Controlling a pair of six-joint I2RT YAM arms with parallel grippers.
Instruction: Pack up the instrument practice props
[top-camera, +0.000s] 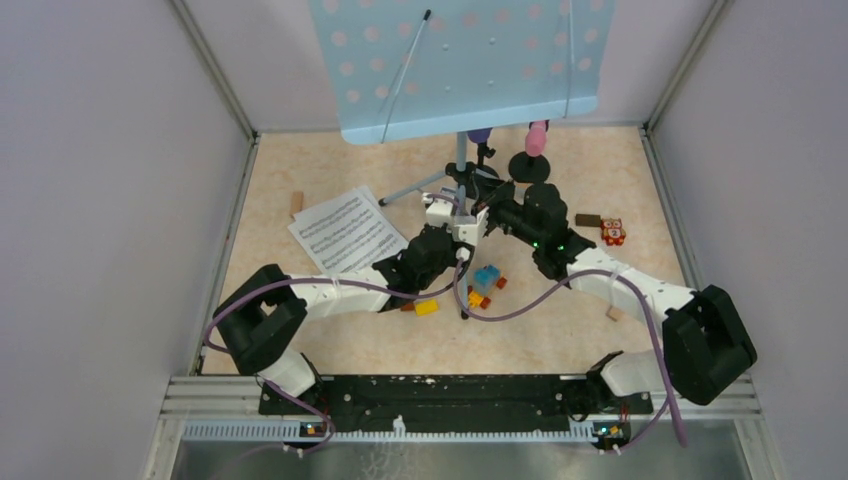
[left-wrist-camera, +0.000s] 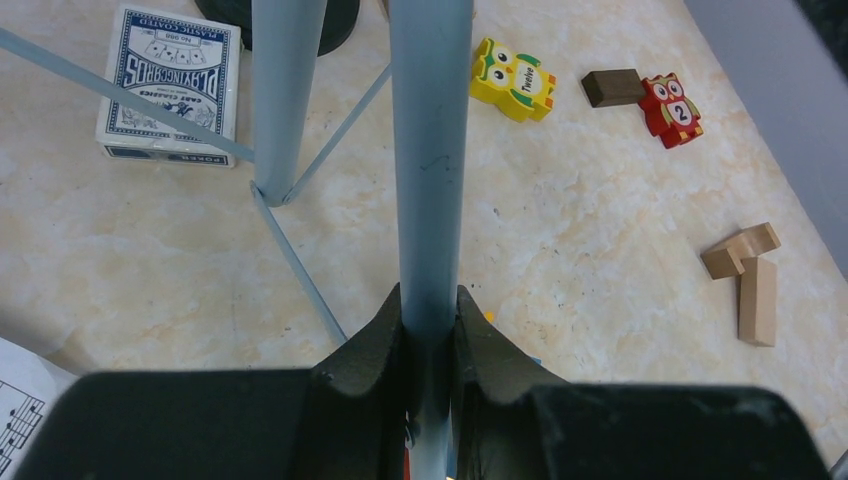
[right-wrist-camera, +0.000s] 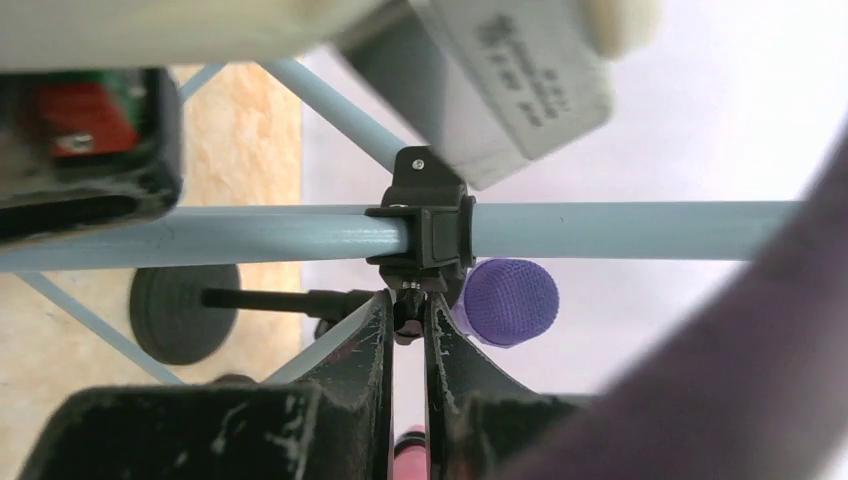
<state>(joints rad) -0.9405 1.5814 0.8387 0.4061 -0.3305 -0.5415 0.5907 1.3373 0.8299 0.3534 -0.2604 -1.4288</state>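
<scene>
The pale blue perforated music desk (top-camera: 460, 70) stands on its pole and tripod legs (top-camera: 415, 187) at the back. My left gripper (left-wrist-camera: 430, 300) is shut on the pale blue stand pole (left-wrist-camera: 430, 150). My right gripper (right-wrist-camera: 408, 305) is shut on the small knob under the pole's black clamp (right-wrist-camera: 430, 225). The two grippers meet at the stand, left gripper (top-camera: 468, 228) and right gripper (top-camera: 497, 212). A purple microphone (right-wrist-camera: 510, 300) is just behind the clamp. A pink microphone (top-camera: 537, 138) sits in a black round-based holder (top-camera: 530, 166). White sheet music (top-camera: 345, 232) lies to the left.
A blue-white card box (left-wrist-camera: 170, 85) lies by the tripod legs. A yellow owl brick (left-wrist-camera: 513, 80), a red owl brick (left-wrist-camera: 672, 108), a brown block (left-wrist-camera: 612, 87) and wooden blocks (left-wrist-camera: 748, 270) lie to the right. Coloured bricks (top-camera: 485, 283) lie between my arms. Walls enclose three sides.
</scene>
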